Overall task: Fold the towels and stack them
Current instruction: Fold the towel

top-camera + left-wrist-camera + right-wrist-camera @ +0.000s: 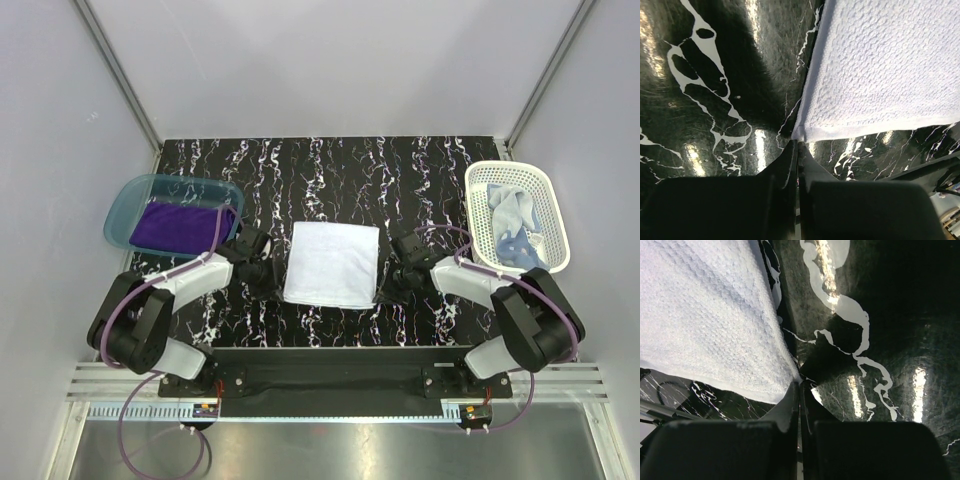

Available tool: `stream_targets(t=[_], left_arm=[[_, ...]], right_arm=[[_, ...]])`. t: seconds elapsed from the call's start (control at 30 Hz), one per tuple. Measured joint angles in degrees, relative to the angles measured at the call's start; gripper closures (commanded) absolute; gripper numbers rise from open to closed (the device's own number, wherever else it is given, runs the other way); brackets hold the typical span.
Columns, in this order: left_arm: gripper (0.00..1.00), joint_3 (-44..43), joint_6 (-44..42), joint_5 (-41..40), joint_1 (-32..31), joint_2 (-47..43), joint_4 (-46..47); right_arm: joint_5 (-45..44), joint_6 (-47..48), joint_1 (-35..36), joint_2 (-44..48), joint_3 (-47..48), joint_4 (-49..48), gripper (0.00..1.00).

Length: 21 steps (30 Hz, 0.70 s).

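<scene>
The white towel [332, 264] lies flat as a folded rectangle at the table's middle. My left gripper [281, 288] is at its near left corner. In the left wrist view the gripper [798, 143] has its jaws together, with the towel's corner [880, 70] right at the tips. My right gripper [380, 292] is at the near right corner. In the right wrist view the gripper [800, 384] is likewise shut at the towel's corner [705, 315]. The purple towel [180, 225] lies folded in the teal tray. The light blue towel [512, 215] lies crumpled in the basket.
The translucent teal tray [125, 205] sits at the left of the black marbled table [330, 170]. The white mesh basket [556, 228] sits at the right edge. White walls close in the back and sides. The arm bases stand along the near edge.
</scene>
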State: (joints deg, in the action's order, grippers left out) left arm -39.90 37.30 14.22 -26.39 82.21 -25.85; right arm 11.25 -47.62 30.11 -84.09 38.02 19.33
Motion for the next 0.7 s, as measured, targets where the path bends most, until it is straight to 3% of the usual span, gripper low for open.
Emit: stream_targets(t=[0.17,0.2,0.37,0.57,0.7], left_arm=[[0.99,-0.2,-0.7,-2.2,0.0,-0.5,-1.7],[0.87,-0.3,-0.8,-2.7,0.0,-0.6,-2.1],[0.62,-1.9,-1.9,-5.0,0.0,-3.6,-4.9],[0.65,-4.0,-2.9,-1.0,0.0,-5.6,0.2],[0.67,-2.8,-2.8,4.1,0.0,-2.9,6.5]], right_arm=[[0.3,-0.4,0.0,1.8,-0.3,1.0,0.84],[0.3,-0.4,0.0,2.2,-0.3,1.2,0.76],[0.4,-0.1,0.0,2.7,-0.3,3.4,0.65],[0.3,0.6,0.0,3.1,2.2,7.0,0.7],[2.1,1.4,0.0,1.8,3.7,3.6,0.72]])
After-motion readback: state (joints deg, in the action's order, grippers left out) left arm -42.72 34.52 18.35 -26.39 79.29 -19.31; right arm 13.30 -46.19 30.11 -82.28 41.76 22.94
